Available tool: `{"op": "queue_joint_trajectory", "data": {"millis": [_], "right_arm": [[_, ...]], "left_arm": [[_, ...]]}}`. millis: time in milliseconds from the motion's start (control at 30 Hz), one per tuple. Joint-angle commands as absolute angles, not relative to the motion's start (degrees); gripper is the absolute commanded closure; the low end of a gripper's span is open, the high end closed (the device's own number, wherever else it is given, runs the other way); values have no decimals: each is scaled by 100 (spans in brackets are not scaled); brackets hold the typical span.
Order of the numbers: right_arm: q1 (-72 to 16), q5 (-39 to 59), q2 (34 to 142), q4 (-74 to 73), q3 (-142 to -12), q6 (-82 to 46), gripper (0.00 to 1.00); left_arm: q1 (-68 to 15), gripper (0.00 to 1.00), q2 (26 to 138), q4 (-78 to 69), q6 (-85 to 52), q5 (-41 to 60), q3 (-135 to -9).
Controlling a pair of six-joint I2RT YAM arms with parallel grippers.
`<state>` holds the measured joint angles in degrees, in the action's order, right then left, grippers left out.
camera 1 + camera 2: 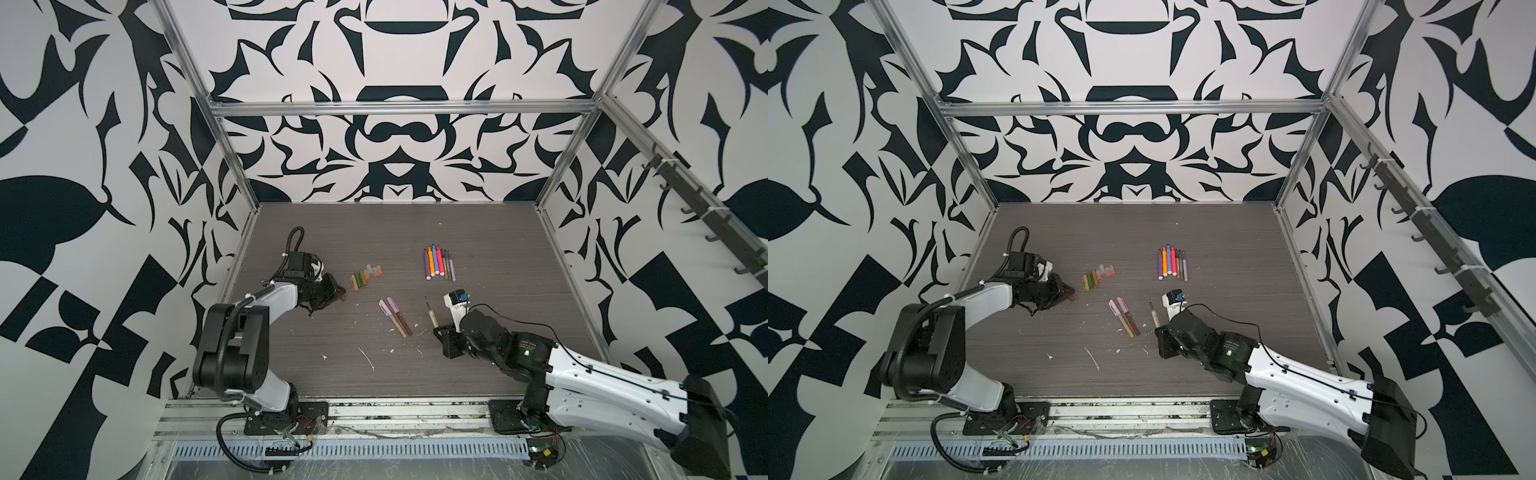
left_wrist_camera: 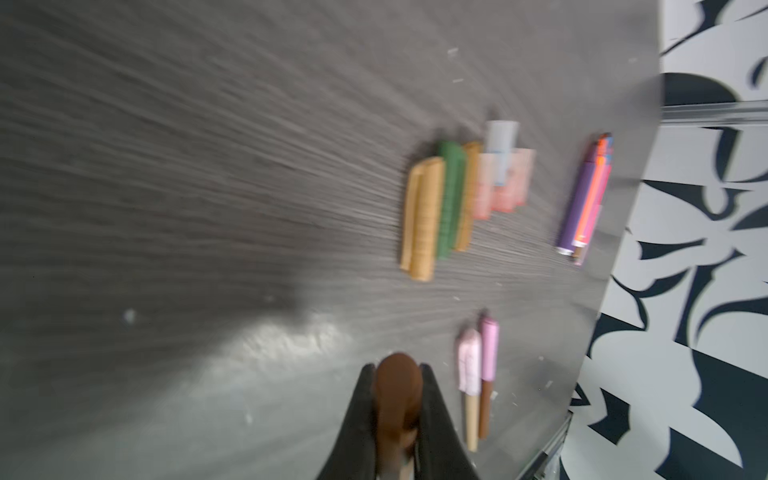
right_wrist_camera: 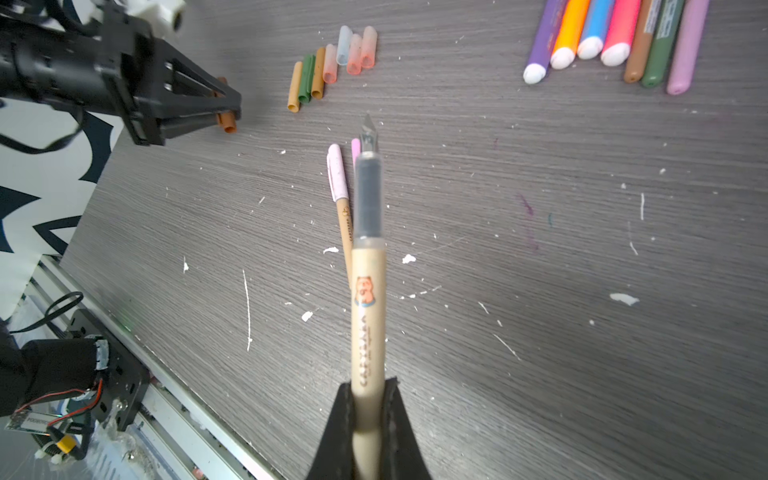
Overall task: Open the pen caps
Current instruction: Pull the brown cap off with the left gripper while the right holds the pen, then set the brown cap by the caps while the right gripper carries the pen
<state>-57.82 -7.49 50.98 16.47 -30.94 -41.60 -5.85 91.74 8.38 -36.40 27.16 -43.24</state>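
Pen cap (image 2: 397, 399), brown, clenched in left gripper (image 2: 397, 368); tan pen (image 3: 368, 291), uncapped, clenched in right gripper (image 3: 369, 382); loose caps (image 3: 332, 62) bunched nearby.

Pen caps (image 2: 466, 195) — blurred, left wrist view

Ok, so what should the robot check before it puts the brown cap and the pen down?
1. Cap pulled off: ok, the tan pen shows a bare nib.
2. left gripper shut on the brown cap: ok.
3. right gripper shut on the tan pen: ok.
4. Bare table beside the cap pile for the cap: ok.
5. Room beside the row of open pens: ok.
6. All pens opened: not ok, two capped pens lie in the middle.
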Motion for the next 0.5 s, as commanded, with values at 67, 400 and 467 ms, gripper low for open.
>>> {"op": "queue_joint_trajectory", "data": {"millis": [67,400,467], "right_arm": [[-5731,-712,4849,1624,-2917,-4147,100],[-5590,-681,4685,1749,-2895,-4073,100],[-5557,-668,4677,1749,-2889,-4072,100]], "left_arm": [[-571,98,9856,481,-3472,2715,-4641],[-572,87,10373,299,-3595,3003,-4948],[-571,83,10380,299,-3595,3056,-4973]]}}
